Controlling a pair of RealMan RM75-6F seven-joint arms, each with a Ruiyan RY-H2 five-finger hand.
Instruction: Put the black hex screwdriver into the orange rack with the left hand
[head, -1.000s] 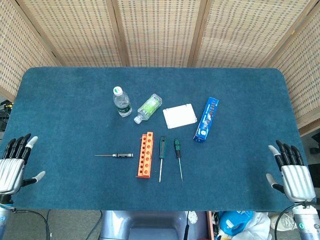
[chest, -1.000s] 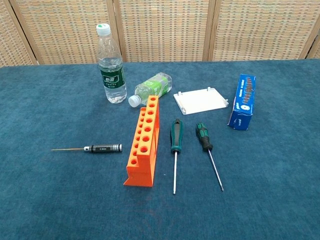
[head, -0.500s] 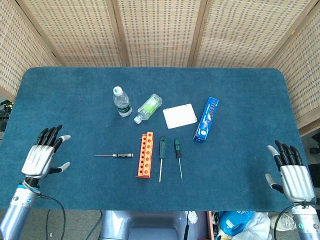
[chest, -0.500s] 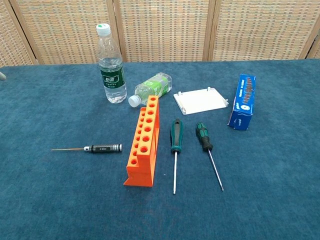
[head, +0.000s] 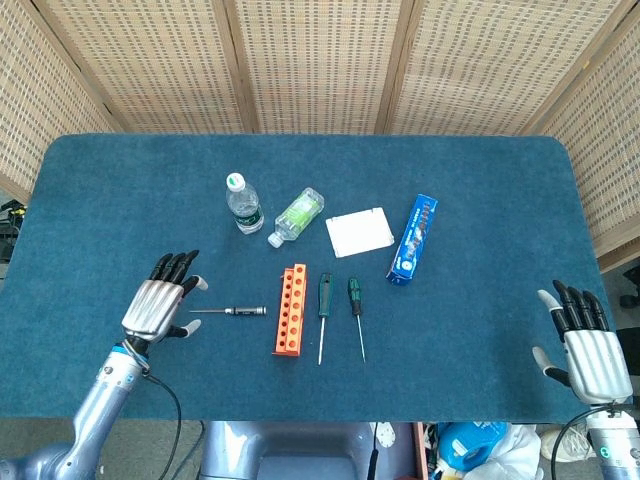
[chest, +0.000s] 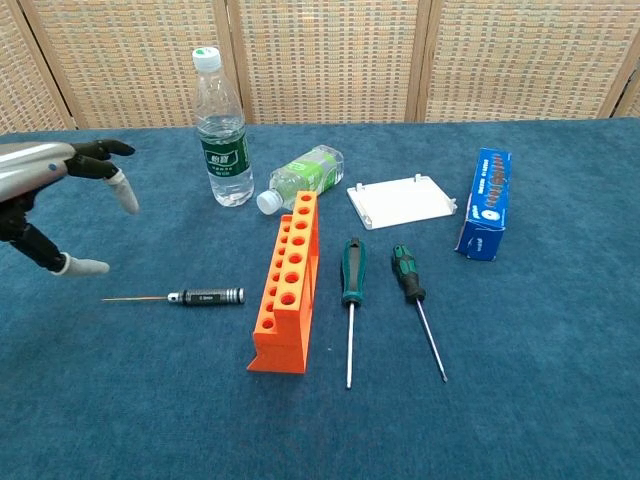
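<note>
Since the earlier frames the left hand (head: 157, 306) had come in from the near-left edge of the counter (head: 120, 180) toward the tools, while nothing on the cloth had shifted and the right hand (head: 590, 345) had stayed parked at the near-right corner. The left hand's fingers (head: 172, 266) were spread wide and held nothing, palm down, hovering clear of the cloth as far as the chest view shows. The right hand's fingers were likewise apart and empty. Just beyond the left hand's thumb side lay the black hex screwdriver (head: 231, 311), flat on the counter, its thin bare shaft pointing toward the fingers and its black knurled handle at the far end from them, close to the orange rack (head: 289, 309) but not touching it. It looked a light, rigid tool. The knurling should give good purchase, whereas the slim steel shaft would likely be slippery and apt to roll, so the handle seemed the sensible place to pinch, though lying so low on the cloth it would leave little room to get under it. Beyond the rack, farther from the fingers, lay two green-handled screwdrivers (head: 322, 316) side by side. Farther back stood an upright water bottle (head: 242, 203), with a small green-labelled bottle (head: 296, 216) on its side, a white tray (head: 359, 232) and a blue box (head: 413, 238) in turn.
</note>
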